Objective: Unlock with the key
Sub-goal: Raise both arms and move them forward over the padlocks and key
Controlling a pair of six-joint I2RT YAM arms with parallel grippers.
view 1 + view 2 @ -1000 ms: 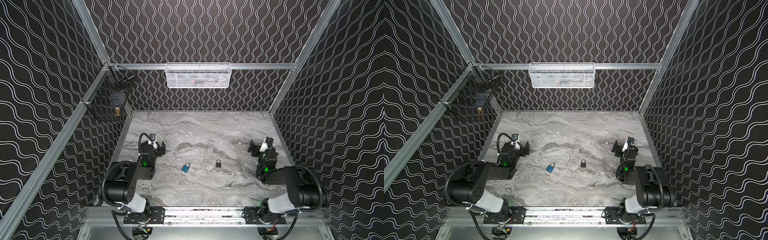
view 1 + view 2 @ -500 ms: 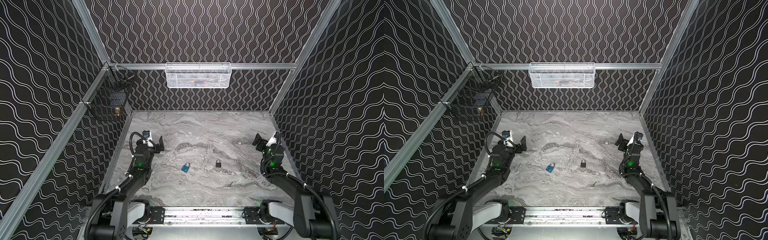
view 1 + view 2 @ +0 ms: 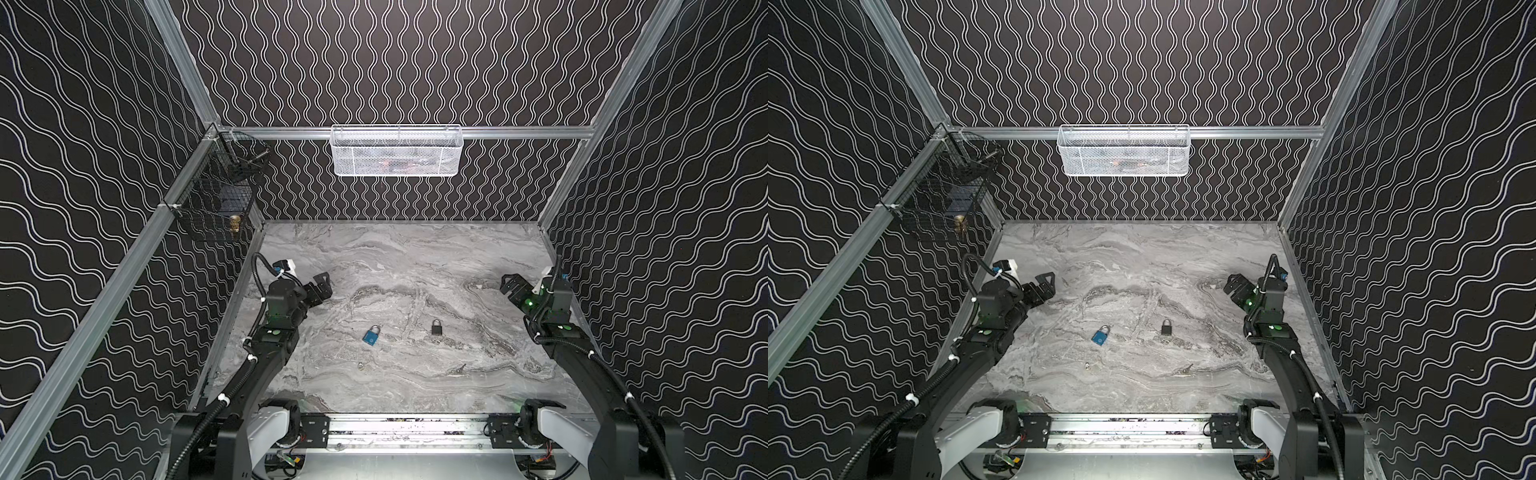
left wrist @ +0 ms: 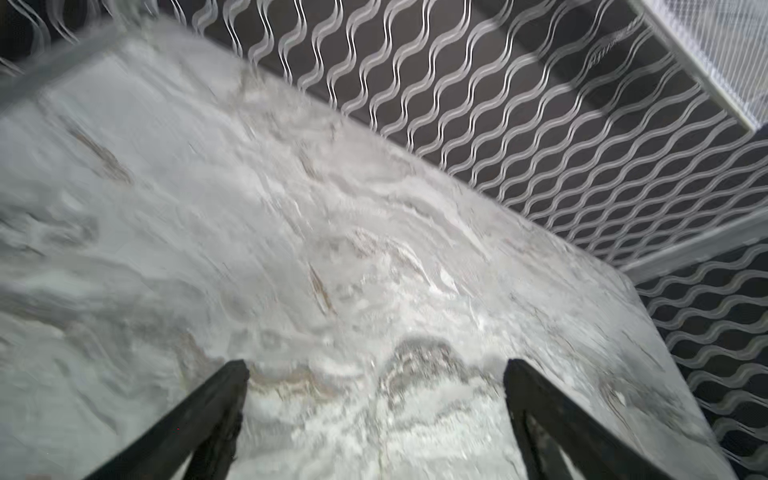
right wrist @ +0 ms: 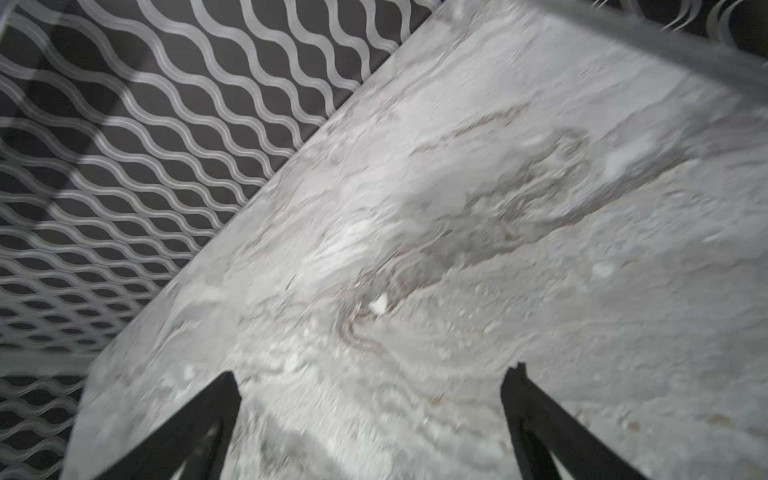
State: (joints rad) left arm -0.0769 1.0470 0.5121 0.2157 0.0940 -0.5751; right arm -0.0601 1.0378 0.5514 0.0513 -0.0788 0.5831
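Observation:
In both top views a blue padlock (image 3: 371, 336) (image 3: 1101, 335) and a black padlock (image 3: 436, 328) (image 3: 1167, 328) lie on the marble table. A small silver key (image 3: 360, 365) (image 3: 1087, 365) lies in front of the blue one. A dark key (image 3: 460, 368) (image 3: 1187, 368) lies in front of the black one. My left gripper (image 3: 322, 284) (image 3: 1047, 282) (image 4: 376, 374) hovers open at the left, behind the blue padlock. My right gripper (image 3: 510, 284) (image 3: 1233, 284) (image 5: 372, 378) hovers open at the right edge. Both wrist views show only blurred marble between the fingers.
A white mesh basket (image 3: 397, 151) hangs on the back wall rail. A black wire basket (image 3: 216, 208) hangs on the left wall and holds a brass-coloured item. Patterned walls close the table (image 3: 395, 257) on three sides.
Both arms have unfolded from their tucked pose and stretched forward and up; the grippers rose and stayed open. Padlocks and keys have not moved.

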